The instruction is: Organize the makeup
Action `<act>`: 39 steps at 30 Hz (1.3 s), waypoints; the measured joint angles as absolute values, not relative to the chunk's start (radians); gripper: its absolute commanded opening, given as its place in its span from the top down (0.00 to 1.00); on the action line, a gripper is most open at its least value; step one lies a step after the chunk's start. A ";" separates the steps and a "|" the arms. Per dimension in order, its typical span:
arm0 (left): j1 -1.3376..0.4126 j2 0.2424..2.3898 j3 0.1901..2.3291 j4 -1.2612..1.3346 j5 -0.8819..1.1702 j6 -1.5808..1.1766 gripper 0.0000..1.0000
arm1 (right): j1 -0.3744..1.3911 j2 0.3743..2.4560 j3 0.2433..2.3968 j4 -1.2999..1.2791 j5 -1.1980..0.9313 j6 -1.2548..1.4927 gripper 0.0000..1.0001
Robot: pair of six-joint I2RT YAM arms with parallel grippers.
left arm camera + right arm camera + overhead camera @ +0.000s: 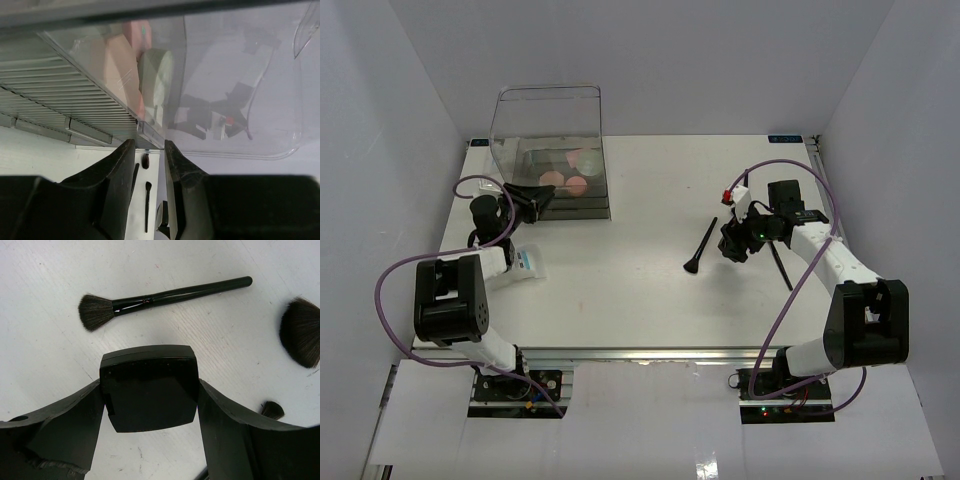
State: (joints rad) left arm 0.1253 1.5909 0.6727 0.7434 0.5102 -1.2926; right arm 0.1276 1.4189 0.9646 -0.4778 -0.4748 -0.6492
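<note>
The black square compact (147, 390) hangs a little above the table, with my right gripper (149, 386) shut on its two sides. Just beyond it lies a slim black brush (160, 297), also visible from above (701, 247). A second brush (781, 266) lies partly under the right arm. The clear box (570, 205) at the back left holds pink discs (552, 180) and a grey-green disc (157, 80). My left gripper (149, 142) is at the box's front left corner, its jaws narrow and closing on the corner of the box's rim (150, 132).
The box's clear lid (545, 120) stands raised at the back. A small white and blue packet (528, 262) lies beside the left arm. A fan brush head (302, 332) sits right of the compact. White walls close in the table on three sides.
</note>
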 measured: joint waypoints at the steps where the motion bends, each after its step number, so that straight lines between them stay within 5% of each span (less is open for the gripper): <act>1: 0.125 1.595 0.676 0.745 0.511 -1.293 0.60 | 0.127 1.419 0.965 -0.478 -0.475 -0.648 0.71; 9: 0.125 1.635 0.706 0.752 0.512 -1.293 0.64 | 0.128 1.419 0.965 -0.482 -0.475 -0.638 0.71; 24: 0.125 1.665 0.722 0.786 0.536 -1.330 0.94 | 0.191 1.401 0.977 -0.520 -0.466 -0.640 0.71; 39: 0.137 1.403 0.631 0.763 0.556 -1.336 0.96 | 0.761 1.495 1.221 -0.527 -0.231 -0.763 0.72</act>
State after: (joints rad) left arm 0.1371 1.4032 0.6311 0.7634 0.5560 -1.3365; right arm 0.7606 1.4949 1.2213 -0.5268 -0.2306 -0.7626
